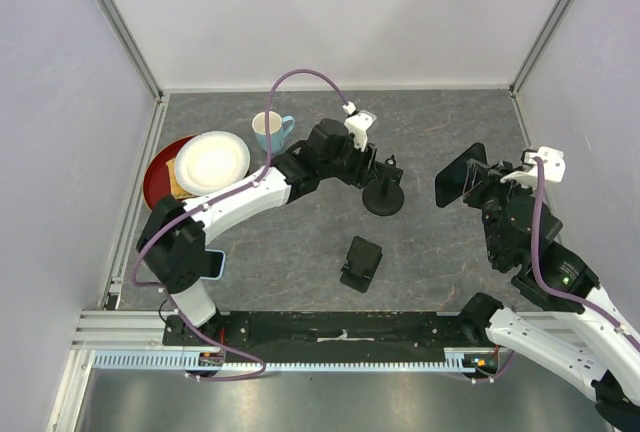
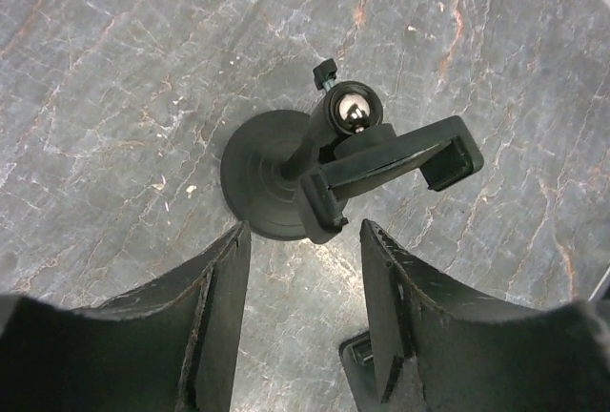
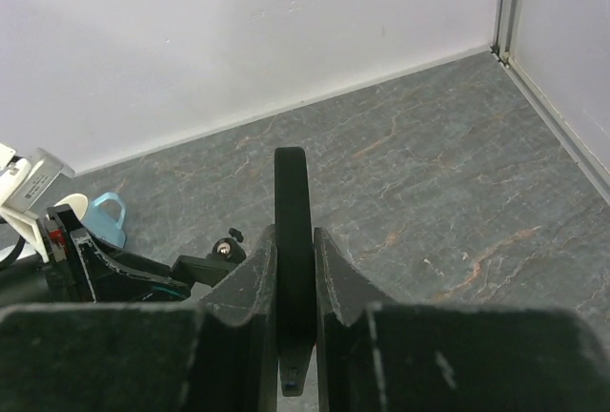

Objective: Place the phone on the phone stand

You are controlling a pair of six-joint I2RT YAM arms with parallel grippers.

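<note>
Nearest the arm bases, a small black object (image 1: 360,264) is lying on the grey worktop (image 1: 300,242), apart from both arms; what it is cannot be told. Further in, the left tool (image 2: 303,233) is hovering over the phone stand (image 2: 259,175) with its jaws spread and nothing between them. Its fingertips (image 2: 224,269) are sitting just short of the stand's clamp cradle (image 2: 396,156) and are not touching it. The phone stand is standing on its round base near the middle of the worktop, with its stem leaning up to a shiny ball joint (image 2: 355,111). The phone is not yet sitting in the cradle. To the right, well apart from the stand, the right tool (image 3: 294,233) is pinching the phone (image 3: 291,183) between its jaws. The phone is being held upright on its edge, raised clear of the worktop, and is pointing one edge toward the stand. At the far left, a white plate (image 1: 212,160) is resting on a red plate (image 1: 160,170). A blue cup (image 1: 270,132) is standing just beside them, nearer the back wall (image 1: 330,12)
</note>
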